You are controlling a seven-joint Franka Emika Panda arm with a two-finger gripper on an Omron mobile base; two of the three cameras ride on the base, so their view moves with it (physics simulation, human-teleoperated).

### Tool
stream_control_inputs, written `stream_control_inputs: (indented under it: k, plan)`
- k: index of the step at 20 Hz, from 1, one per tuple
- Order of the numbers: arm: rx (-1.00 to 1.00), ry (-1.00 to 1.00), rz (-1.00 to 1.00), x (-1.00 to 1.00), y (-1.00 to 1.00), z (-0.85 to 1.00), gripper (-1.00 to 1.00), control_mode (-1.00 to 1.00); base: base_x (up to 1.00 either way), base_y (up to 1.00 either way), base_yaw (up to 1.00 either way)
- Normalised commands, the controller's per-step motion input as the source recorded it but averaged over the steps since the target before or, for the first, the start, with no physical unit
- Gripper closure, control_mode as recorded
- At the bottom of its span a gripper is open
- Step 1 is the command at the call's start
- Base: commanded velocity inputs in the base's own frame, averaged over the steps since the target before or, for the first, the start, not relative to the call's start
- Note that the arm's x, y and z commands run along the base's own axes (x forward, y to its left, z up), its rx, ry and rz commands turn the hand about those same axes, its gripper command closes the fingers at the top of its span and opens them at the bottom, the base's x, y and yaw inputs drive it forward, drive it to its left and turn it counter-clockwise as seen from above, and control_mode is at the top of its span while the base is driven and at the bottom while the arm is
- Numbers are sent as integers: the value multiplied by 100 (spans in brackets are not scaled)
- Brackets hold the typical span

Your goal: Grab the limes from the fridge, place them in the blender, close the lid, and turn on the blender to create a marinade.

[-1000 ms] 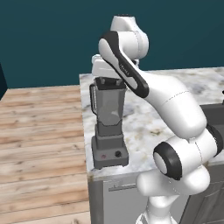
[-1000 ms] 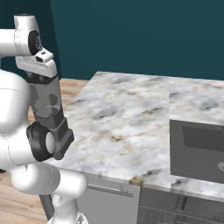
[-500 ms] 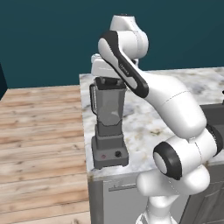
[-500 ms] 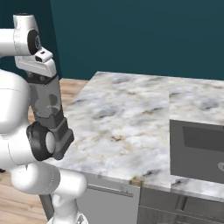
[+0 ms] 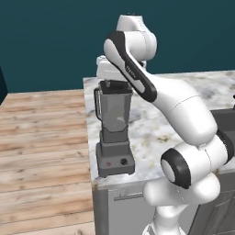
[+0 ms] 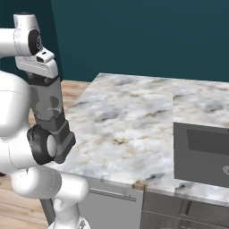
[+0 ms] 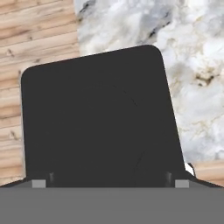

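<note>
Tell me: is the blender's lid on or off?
On: the black lid covers the blender jar's rim, directly under the hand.

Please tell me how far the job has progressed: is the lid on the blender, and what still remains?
The black lid seems to sit on the blender jar's rim, with the hand directly above it. Whether the limes are inside, I cannot tell through the grey jar. The gripper's state is not visible. Left: move away and press the red button on the base.

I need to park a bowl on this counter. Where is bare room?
Bare marble counter runs from the blender at the near-left corner across to the dark inset panel. It is crowded around the blender, where the arm hangs over its lid.
</note>
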Motion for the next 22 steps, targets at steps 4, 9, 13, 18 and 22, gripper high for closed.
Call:
stream_control_inputs:
  k: [4, 9, 13, 18, 22]
  plan:
    - [0, -10, 0, -31, -8, 35, -100, -100, 0, 0, 0]
    - [0, -15, -1, -56, -1, 38, -100, -100, 0, 0, 0]
    - [0, -14, -8, -88, 0, 3, -100, -100, 0, 0, 0]
    - [-2, -12, -6, -80, 3, 0, -100, -100, 0, 0, 0]
    - [-1, -9, -4, -62, 0, 0, -100, -100, 0, 0, 0]
